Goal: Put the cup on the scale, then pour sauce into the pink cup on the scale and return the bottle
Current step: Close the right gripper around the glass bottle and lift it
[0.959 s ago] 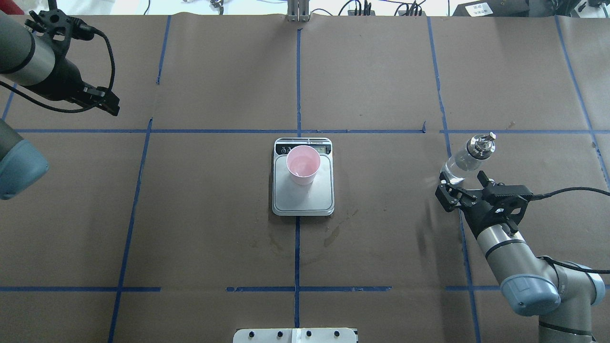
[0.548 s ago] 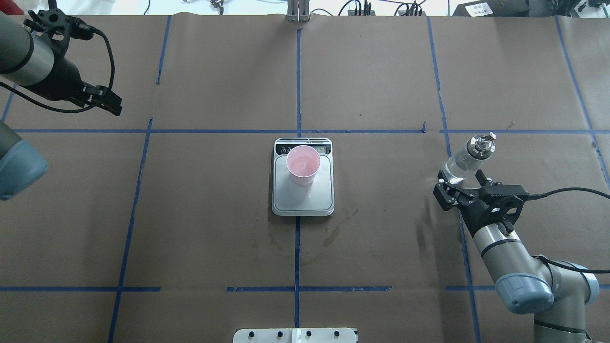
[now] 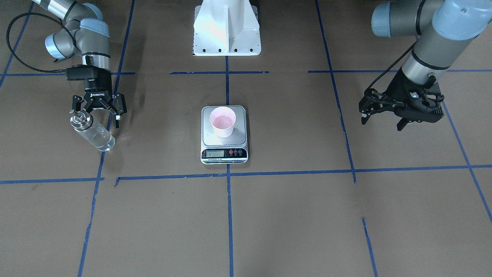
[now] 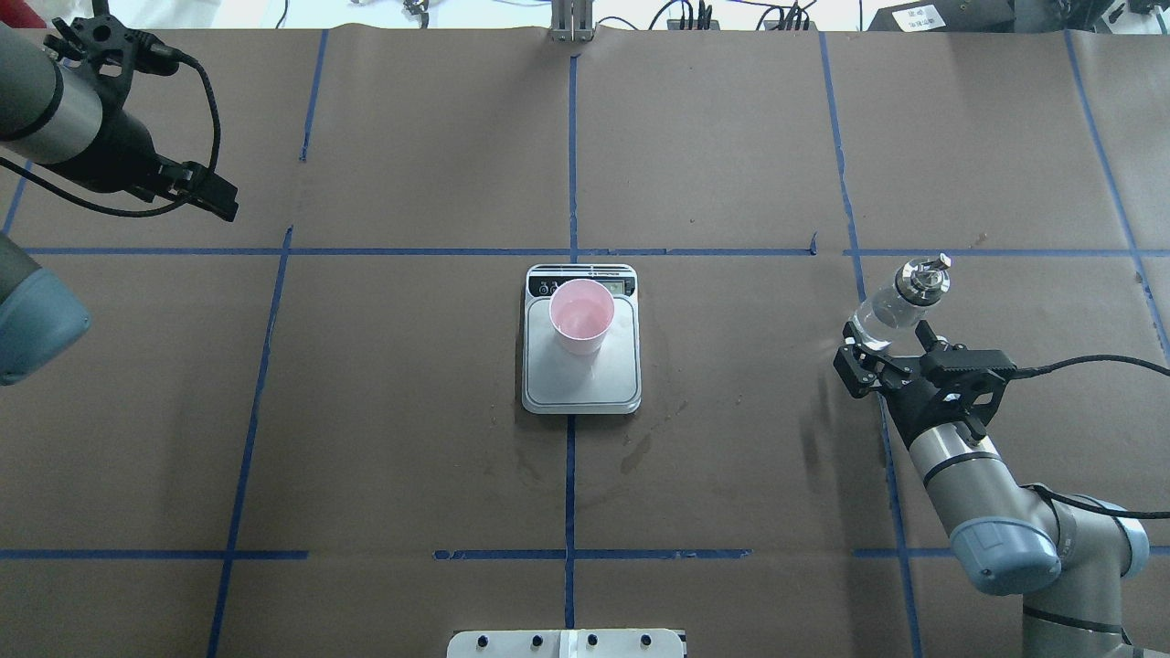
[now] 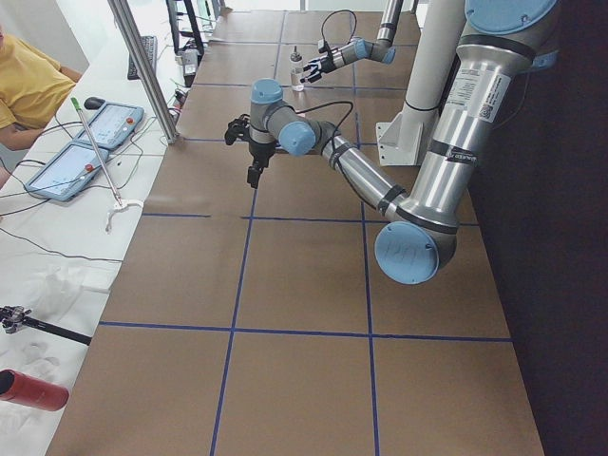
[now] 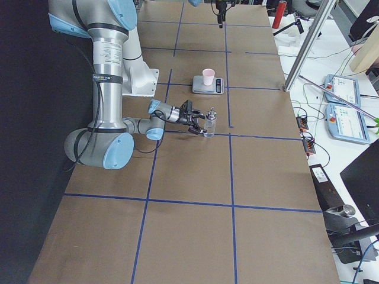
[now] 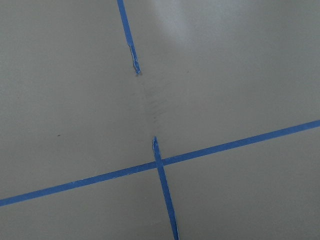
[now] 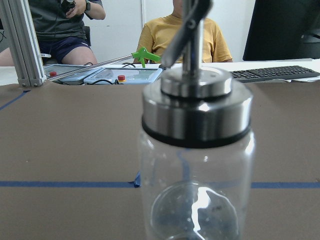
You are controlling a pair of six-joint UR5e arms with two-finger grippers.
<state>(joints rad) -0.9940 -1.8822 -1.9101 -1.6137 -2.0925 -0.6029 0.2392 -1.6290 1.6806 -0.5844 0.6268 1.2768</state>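
Over on the left, the left gripper (image 3: 381, 121) hangs above the brown table (image 4: 411, 411), well apart from everything, claw released with its two fingers spread and nothing between them. Its wrist camera sees only bare paper and crossing blue tape lines (image 7: 161, 162). Centre stage, the scale (image 4: 585, 379) sits on the middle tape line, and the pink cup (image 4: 581, 315) stands upright on its steel plate, towards the display end. Out to the right, the bottle (image 4: 891, 306) stands upright on the table beside a tape line, spout on top. The right gripper (image 4: 885, 349) is low, just in front of its base, claw released, fingers wide to either side and not gripping the glass
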